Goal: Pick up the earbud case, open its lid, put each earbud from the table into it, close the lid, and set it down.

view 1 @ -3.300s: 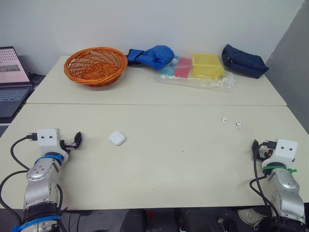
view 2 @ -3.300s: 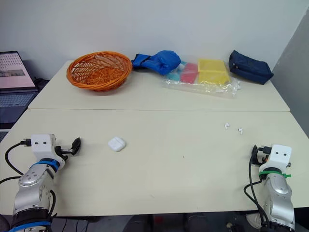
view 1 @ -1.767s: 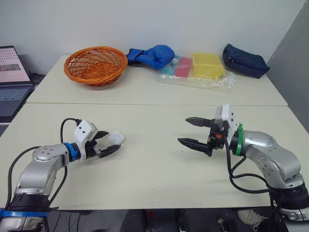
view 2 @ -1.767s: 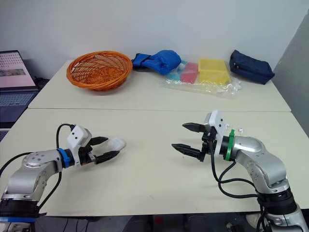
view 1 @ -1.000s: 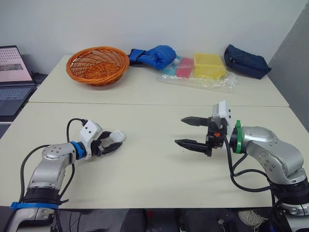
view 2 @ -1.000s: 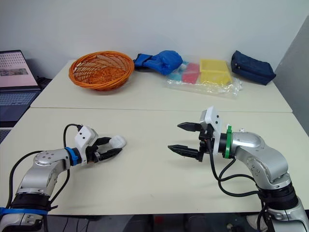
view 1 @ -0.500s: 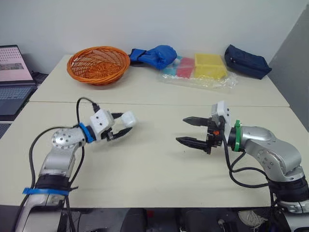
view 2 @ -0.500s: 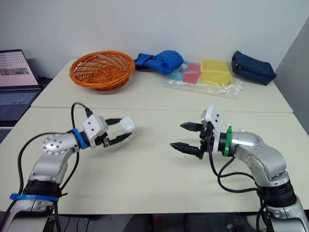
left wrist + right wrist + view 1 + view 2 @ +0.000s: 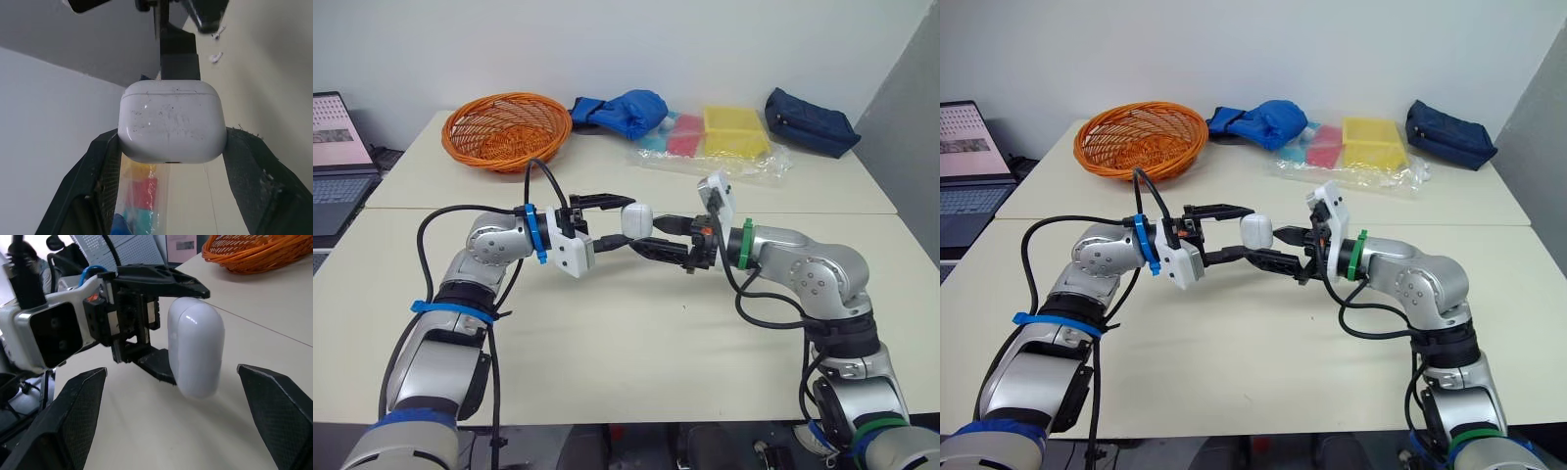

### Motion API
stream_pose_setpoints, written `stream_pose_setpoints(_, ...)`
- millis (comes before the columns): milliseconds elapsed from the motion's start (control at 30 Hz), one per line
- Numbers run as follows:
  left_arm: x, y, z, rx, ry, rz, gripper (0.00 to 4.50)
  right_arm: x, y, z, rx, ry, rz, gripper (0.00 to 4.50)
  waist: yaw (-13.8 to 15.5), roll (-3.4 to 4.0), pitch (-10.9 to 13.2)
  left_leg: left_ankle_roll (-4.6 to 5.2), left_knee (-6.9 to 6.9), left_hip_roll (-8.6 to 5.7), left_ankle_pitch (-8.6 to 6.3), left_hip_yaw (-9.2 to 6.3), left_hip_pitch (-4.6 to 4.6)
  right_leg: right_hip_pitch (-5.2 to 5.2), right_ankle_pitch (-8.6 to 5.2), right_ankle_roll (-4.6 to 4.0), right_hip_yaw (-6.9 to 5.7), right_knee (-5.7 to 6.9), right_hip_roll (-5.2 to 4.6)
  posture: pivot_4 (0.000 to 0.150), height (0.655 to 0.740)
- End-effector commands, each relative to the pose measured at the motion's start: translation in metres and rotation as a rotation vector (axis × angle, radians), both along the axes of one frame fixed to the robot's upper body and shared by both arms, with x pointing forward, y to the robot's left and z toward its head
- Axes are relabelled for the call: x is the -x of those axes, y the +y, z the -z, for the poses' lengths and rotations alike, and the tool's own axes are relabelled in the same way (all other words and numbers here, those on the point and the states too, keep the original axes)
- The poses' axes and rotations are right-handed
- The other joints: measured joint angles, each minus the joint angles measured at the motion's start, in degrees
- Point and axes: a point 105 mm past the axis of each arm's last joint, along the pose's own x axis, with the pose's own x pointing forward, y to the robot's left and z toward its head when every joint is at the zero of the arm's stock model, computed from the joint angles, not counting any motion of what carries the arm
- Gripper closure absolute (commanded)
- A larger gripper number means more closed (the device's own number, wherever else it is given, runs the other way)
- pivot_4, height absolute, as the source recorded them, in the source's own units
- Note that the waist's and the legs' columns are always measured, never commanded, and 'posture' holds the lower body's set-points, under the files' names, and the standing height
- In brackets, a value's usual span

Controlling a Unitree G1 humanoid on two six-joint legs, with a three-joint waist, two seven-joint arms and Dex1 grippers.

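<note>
The white earbud case was off the table, held in the air above the nearer tabletop, close to its far edge where it butts against the second tabletop, and about midway between the left and right edges. The left gripper was clamped on it, one black finger pressed to each side of the case, as the left wrist view showed plainly. The lid seam ran unbroken round the case, so the lid was closed. The right gripper had its two fingers spread wide and pointed at the case from the opposite side. In the right wrist view the case stood between those fingers with a clear gap on either side, neither of them touching it. Both arms met over the middle of the table, their fingertips overlapping around the case. Two small white earbuds lay on the tabletop, near one another and well apart from the case. Along the far edge of the farther tabletop sat an orange wicker basket toward the left corner, then a blue glove, a clear plastic bag of yellow, red and teal items, and a navy pouch toward the right corner. An open laptop stood off the table's left edge.
</note>
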Motion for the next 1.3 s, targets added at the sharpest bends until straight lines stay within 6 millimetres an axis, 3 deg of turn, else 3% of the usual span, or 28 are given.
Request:
stream_pose_setpoints(33, 0.002, -0.006, -0.016, 0.042, -0.069, 0.035, 1.77, -0.002, -0.001, -0.012, -0.021, -0.031, 0.021, 0.00, 0.01, 0.00, 0.00, 0.00, 0.01, 0.00, 0.00, 0.00, -0.01, 0.00, 0.00, 0.01, 0.00, 0.00, 0.00, 0.150, 0.7400)
stream_pose_setpoints(267, 0.004, -0.007, -0.016, 0.041, -0.081, 0.049, 1.77, -0.006, 0.003, -0.015, -0.083, 0.020, 0.036, 0.00, 0.00, 0.00, 0.00, 0.00, 0.17, 0.01, 0.00, 0.01, -0.04, 0.01, -0.02, 0.08, 0.00, 0.03, 0.07, 0.150, 0.7400)
stream_pose_setpoints(300, 0.004, -0.007, -0.015, 0.037, -0.080, 0.049, 1.77, -0.007, 0.004, -0.015, -0.080, 0.024, 0.036, 0.18, -0.01, 0.00, 0.00, 0.00, 0.18, 0.02, 0.00, 0.00, -0.03, 0.01, -0.05, 0.14, 0.00, 0.03, 0.08, 0.150, 0.7400)
stream_pose_setpoints(367, 0.004, -0.006, -0.014, 0.035, -0.079, 0.047, 1.77, -0.008, 0.004, -0.013, -0.071, 0.026, 0.040, 0.61, -0.01, 0.00, 0.00, 0.00, 0.19, 0.02, 0.00, 0.01, -0.02, 0.01, -0.05, 0.14, 0.01, 0.05, 0.10, 0.150, 0.7400)
stream_pose_setpoints(600, 0.006, -0.009, -0.014, 0.035, -0.087, 0.065, 1.77, -0.009, 0.006, -0.012, -0.061, 0.032, 0.035, 3.13, -0.03, 0.00, 0.00, 0.00, 0.20, 0.02, 0.00, 0.01, -0.04, 0.00, -0.05, 0.13, 0.01, 0.04, 0.11, 0.150, 0.7400)
stream_pose_setpoints(667, 0.006, -0.009, -0.015, 0.036, -0.089, 0.065, 1.77, -0.009, 0.005, -0.011, -0.050, 0.028, 0.034, 3.62, -0.02, 0.00, 0.00, 0.00, 0.20, 0.02, 0.00, 0.00, -0.04, 0.01, -0.05, 0.13, 0.00, 0.05, 0.11, 0.150, 0.7400)
stream_pose_setpoints(900, 0.008, -0.009, -0.015, 0.047, -0.091, 0.071, 1.77, -0.009, 0.004, -0.010, -0.031, 0.015, 0.032, 3.62, -0.01, 0.00, 0.00, 0.00, 0.21, 0.02, 0.00, -0.01, -0.05, 0.01, -0.05, 0.14, 0.00, 0.05, 0.11, 0.150, 0.7400)
stream_pose_setpoints(967, 0.010, -0.010, -0.016, 0.072, -0.065, 0.082, 1.03, -0.011, 0.002, -0.012, -0.039, 0.003, 0.046, 3.62, -0.02, 0.00, 0.00, 0.00, 0.21, 0.02, 0.00, -0.01, -0.05, 0.00, -0.05, 0.14, 0.00, 0.05, 0.11, 0.150, 0.7400)
stream_pose_setpoints(1100, 0.005, -0.003, -0.016, 0.027, 0.141, 0.052, 0.00, -0.017, -0.006, -0.013, 0.006, -0.067, 0.095, 3.63, -0.11, 0.01, 0.01, 0.00, 0.22, 0.04, 0.00, -0.02, -0.08, 0.00, -0.04, 0.12, 0.00, 0.05, 0.11, 0.150, 0.7400)
stream_pose_setpoints(1300, -0.002, 0.009, -0.030, -0.123, 0.503, -0.004, 0.00, -0.027, -0.017, -0.001, 0.187, -0.225, 0.157, 3.63, -0.20, 0.03, 0.02, 0.00, 0.24, 0.03, 0.00, -0.04, -0.06, -0.01, -0.13, 0.23, -0.01, 0.05, 0.21, 0.150, 0.7400)
